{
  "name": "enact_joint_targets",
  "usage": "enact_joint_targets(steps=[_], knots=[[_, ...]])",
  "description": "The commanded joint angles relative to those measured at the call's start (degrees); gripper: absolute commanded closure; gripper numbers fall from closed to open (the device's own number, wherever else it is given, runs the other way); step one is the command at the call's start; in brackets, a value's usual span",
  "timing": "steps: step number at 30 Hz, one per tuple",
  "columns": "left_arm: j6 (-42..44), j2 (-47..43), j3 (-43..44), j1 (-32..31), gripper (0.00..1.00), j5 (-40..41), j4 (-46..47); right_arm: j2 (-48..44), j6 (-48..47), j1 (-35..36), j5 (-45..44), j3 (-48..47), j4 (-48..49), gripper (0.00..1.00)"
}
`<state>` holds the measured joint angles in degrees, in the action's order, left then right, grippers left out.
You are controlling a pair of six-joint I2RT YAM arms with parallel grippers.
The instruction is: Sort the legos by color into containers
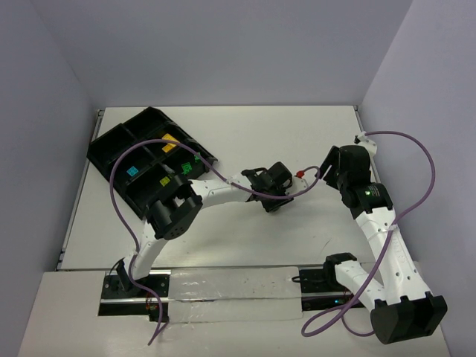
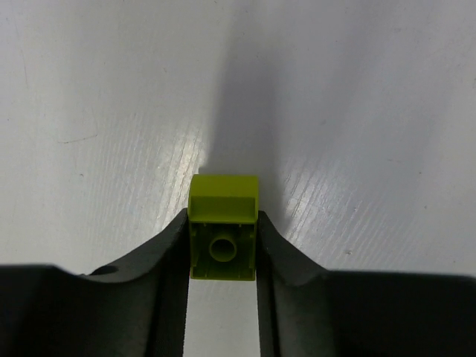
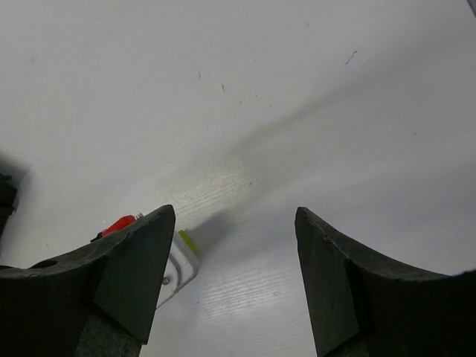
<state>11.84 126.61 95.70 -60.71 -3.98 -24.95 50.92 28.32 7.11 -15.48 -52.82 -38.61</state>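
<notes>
My left gripper (image 1: pixel 277 201) is at the table's middle, shut on a lime green lego (image 2: pixel 223 227) seen hollow side up between its fingers (image 2: pixel 167 260) in the left wrist view. The black divided tray (image 1: pixel 110 152) stands at the far left. It holds a cyan lego (image 1: pixel 133 169), a yellow one (image 1: pixel 169 140) and green ones (image 1: pixel 183 168) in separate compartments. My right gripper (image 1: pixel 329 167) is open and empty, just right of the left gripper; its fingers (image 3: pixel 141 260) hang over bare table.
The left arm's white link and purple cable (image 1: pixel 149 149) cross in front of the tray. A small white part with a red tip (image 3: pixel 175 264) of the left arm shows by the right gripper's left finger. Grey walls close in both sides.
</notes>
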Motion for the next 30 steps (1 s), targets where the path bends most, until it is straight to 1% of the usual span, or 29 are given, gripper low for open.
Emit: enact_joint_targets(steps=[1,2,3,4,9,11,13,14,15,16,18,20,22,25,26,27,30], knots=[[-1.32,-0.3,-0.78,-0.23,0.91,1.78,0.81,-0.29,-0.88,-0.26,-1.04,-1.32,1.87,0.27],[-2.34,-0.51,-0.88,0.1,0.96,1.73,0.48,-0.29,-1.05,-0.21,-1.19,-1.48,1.92,0.27],[-3.53,-0.91,-1.19,0.5,0.99,1.67,0.31,-0.26,-1.31,-0.2,-1.46,-1.69,1.96,0.26],[-4.91,-1.74,-1.91,0.98,1.0,1.6,0.46,-0.2,-1.72,-0.26,-1.92,-1.98,1.96,0.26],[-10.95,-8.24,-6.47,4.41,1.0,1.61,3.19,0.15,-3.19,-0.62,-3.49,-3.09,2.25,0.26],[-17.77,-11.49,-6.16,8.27,1.0,2.18,2.11,0.48,-3.17,-0.72,-3.23,-3.44,2.57,0.26],[-21.12,-14.11,-6.96,10.54,1.0,3.17,1.75,0.85,-2.62,-0.7,-2.93,-3.48,2.92,0.26],[-23.88,-16.91,-8.4,12.27,1.0,4.69,2.11,1.09,-2.0,-0.7,-2.67,-3.3,3.27,0.25],[-25.86,-19.49,-10.23,12.97,1.0,8.45,2.79,1.03,-1.52,-0.7,-2.54,-2.83,3.88,0.25],[-25.9,-19.55,-10.27,13.62,1.0,11.16,2.8,1.03,-1.51,-0.7,-2.22,-2.82,3.89,0.25],[-28.05,-25.69,-14.18,16.11,1.0,17.16,3.36,1.16,-1.06,-0.7,-0.95,-1.76,5.13,0.25],[-29.48,-28.68,-16.32,18.4,1.0,21.83,3.51,1.51,-0.58,-0.7,-0.55,-1.38,5.48,0.25],[-31.2,-32.64,-17.49,21.67,1.0,23.38,3.21,1.85,-0.02,-0.7,-0.36,-1.22,5.6,0.25],[-34.64,-39.1,-20.31,27.97,1.0,22.37,2.89,1.99,0.51,-0.7,0.1,-1.23,6.0,0.25],[-35.88,-40.52,-21.11,28.14,1.0,22.89,2.85,1.91,0.42,-0.7,0.11,-1.15,6.1,0.25],[-37.1,-41.74,-22.0,30.85,1.0,23.34,2.07,2.0,0.43,-0.7,0.28,-1.23,6.27,0.25],[-41.95,-45.78,-25.46,35.61,1.0,26.33,-0.48,2.34,0.61,-0.7,0.2,-1.17,6.53,0.26]])
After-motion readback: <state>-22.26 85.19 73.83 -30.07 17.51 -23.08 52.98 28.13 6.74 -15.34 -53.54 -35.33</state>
